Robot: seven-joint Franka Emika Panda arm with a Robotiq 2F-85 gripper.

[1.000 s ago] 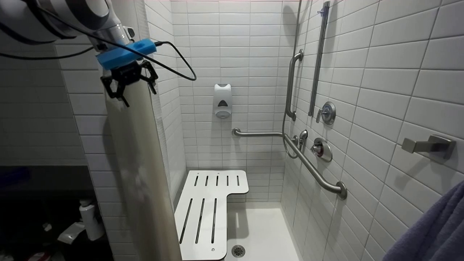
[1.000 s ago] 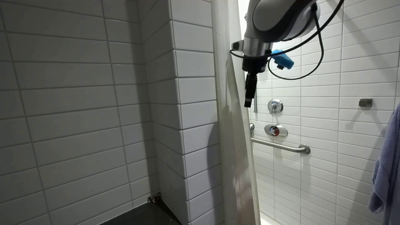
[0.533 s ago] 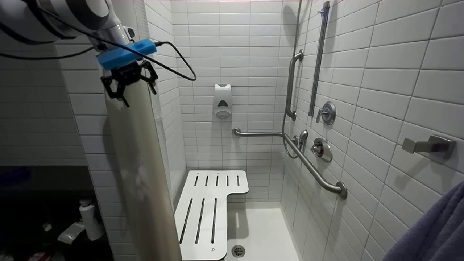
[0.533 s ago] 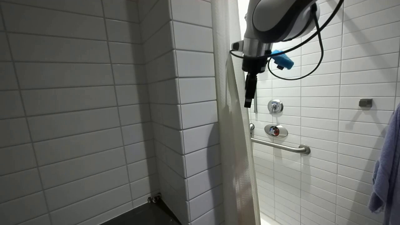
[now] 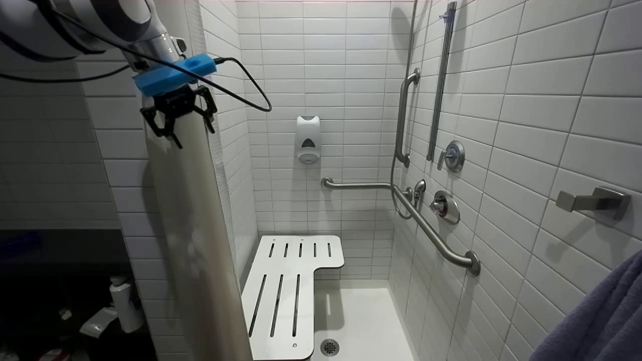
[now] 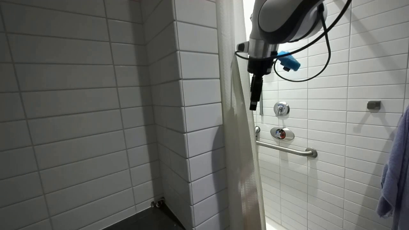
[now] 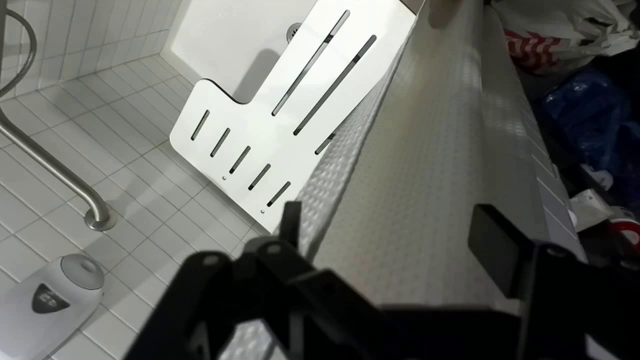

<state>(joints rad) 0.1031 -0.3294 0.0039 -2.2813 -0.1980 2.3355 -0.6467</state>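
My gripper (image 5: 196, 139) hangs from the arm with its black fingers pointing down at the pale shower curtain (image 5: 193, 225). In the wrist view the fingers stand wide apart, and the textured curtain (image 7: 415, 165) fills the view between them. The left finger pad (image 7: 290, 220) lies over the curtain's edge; the right pad (image 7: 495, 245) shows against its darker side. No fold looks pinched; whether either finger touches the cloth I cannot tell. An exterior view shows the gripper (image 6: 253, 107) side-on, at the free edge of the hanging curtain (image 6: 238, 143).
Inside the shower are a white slotted bench (image 5: 281, 291), a soap dispenser (image 5: 308, 140) and a grab bar (image 5: 436, 235). A tiled wall corner (image 6: 201, 111) stands beside the curtain. A purple towel (image 6: 394, 172) hangs at the right. Bottles (image 5: 125, 303) sit low at the left.
The fingers have come slightly closer together in the last half second. Arm, curtain and surroundings look unmoved.
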